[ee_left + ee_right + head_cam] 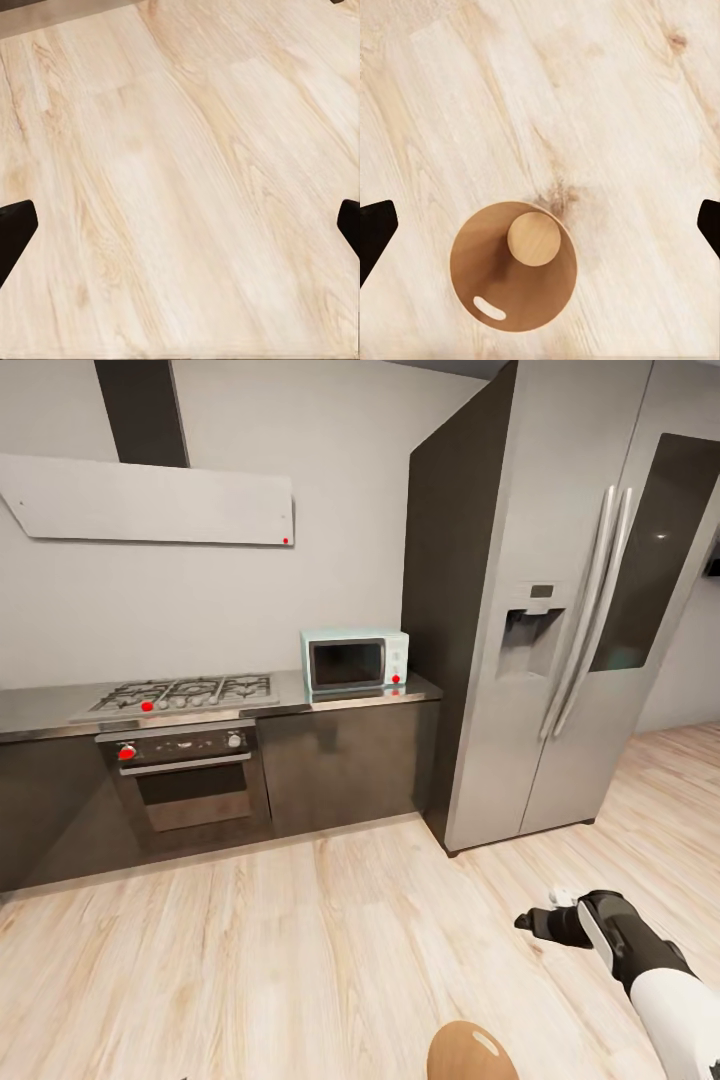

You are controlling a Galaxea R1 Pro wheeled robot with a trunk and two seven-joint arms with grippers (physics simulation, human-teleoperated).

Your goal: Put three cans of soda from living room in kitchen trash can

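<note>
The trash can (514, 266) stands on the pale wood floor (585, 97), below and between the right gripper (540, 225)'s widely spread jaws, untouched; the left gripper (180, 225), jaws equally spread, hangs above bare floor.

Steel double-door fridge (560, 640) right of frame; mint microwave (355, 658) on surface (40, 710) centre; gas hob (185, 693) and oven (190, 780) left; pale wood floor (300, 960).
</note>
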